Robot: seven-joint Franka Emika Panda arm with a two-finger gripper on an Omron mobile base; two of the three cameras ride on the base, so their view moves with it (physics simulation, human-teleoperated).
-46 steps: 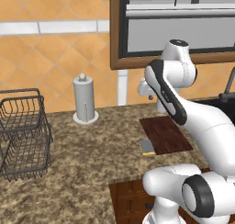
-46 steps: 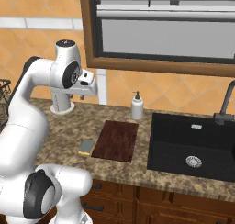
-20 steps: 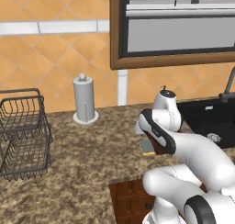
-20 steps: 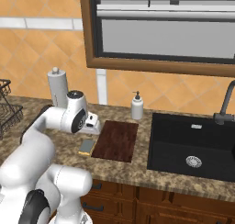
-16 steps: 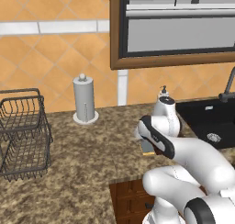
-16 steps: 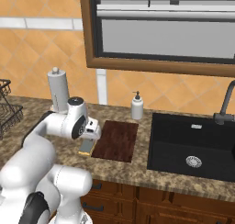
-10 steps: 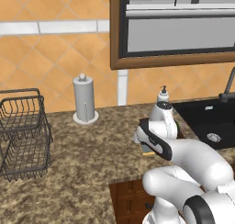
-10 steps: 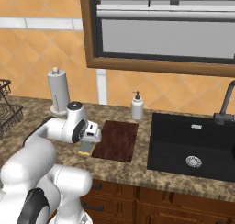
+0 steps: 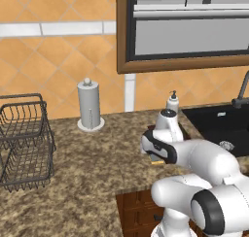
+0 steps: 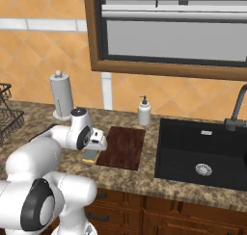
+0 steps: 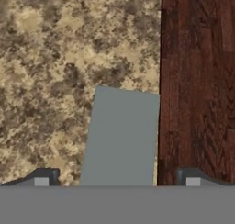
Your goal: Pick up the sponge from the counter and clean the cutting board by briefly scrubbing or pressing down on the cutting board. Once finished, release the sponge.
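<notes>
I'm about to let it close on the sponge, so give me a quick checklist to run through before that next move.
1. Sponge lying flat on the counter: ok.
2. Gripper open, one fingertip on each side of the sponge: ok.
3. Right fingertip clear of the cutting board: not ok, it sits over the board's edge.
4. Sponge beside the board, not on it: ok.
5. Fingertips low enough to grip: cannot tell.
</notes>
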